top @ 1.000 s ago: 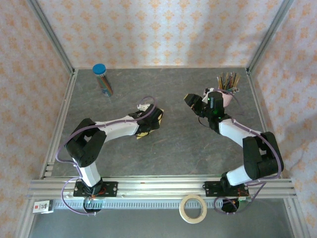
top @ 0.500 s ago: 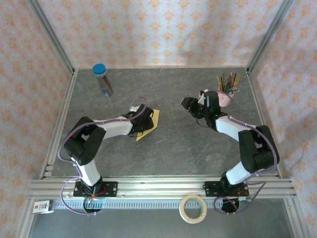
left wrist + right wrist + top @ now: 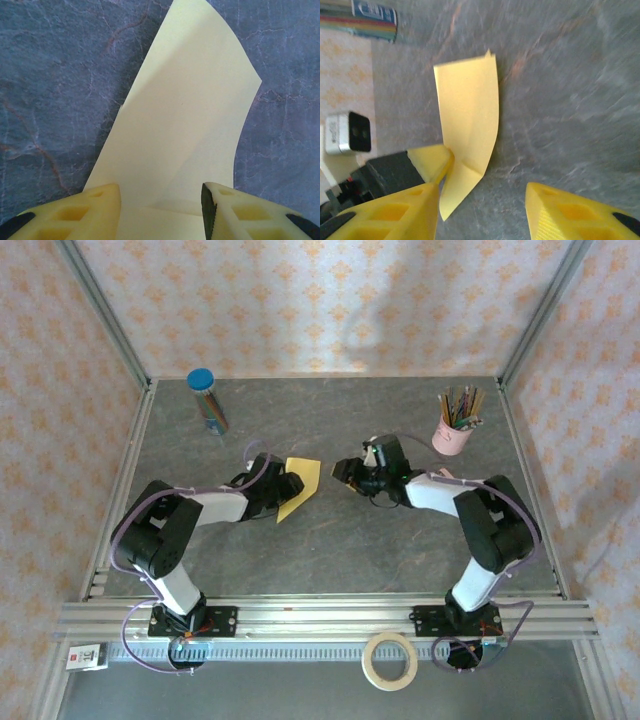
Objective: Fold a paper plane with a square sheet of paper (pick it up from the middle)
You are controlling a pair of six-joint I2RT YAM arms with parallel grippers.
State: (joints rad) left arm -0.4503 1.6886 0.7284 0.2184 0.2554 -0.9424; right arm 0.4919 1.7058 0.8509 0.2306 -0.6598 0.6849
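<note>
The square sheet of paper (image 3: 300, 484) is yellow and lies folded on the grey table, narrow, with a slanting crease and one long edge curling up. In the left wrist view the paper (image 3: 185, 115) runs forward from between the fingers of my left gripper (image 3: 161, 200), which straddles its near end with jaws apart, not pinching. That gripper (image 3: 281, 490) sits at the sheet's left edge. My right gripper (image 3: 343, 471) is open just right of the sheet, with a corner of the paper showing between its fingers (image 3: 485, 200). Ahead of them lies the rest of the paper (image 3: 470, 110). The paper plane is out of view.
A pink cup of pencils (image 3: 452, 433) stands at the back right. A tube with a blue cap (image 3: 207, 400) stands at the back left. A tape roll (image 3: 390, 660) lies in front of the arm bases. Metal rails frame the table.
My left gripper drew back to the left and uncovered most of the sheet. The right arm swung from the pencil cup toward the sheet's right side. Both jaws narrowed slightly.
</note>
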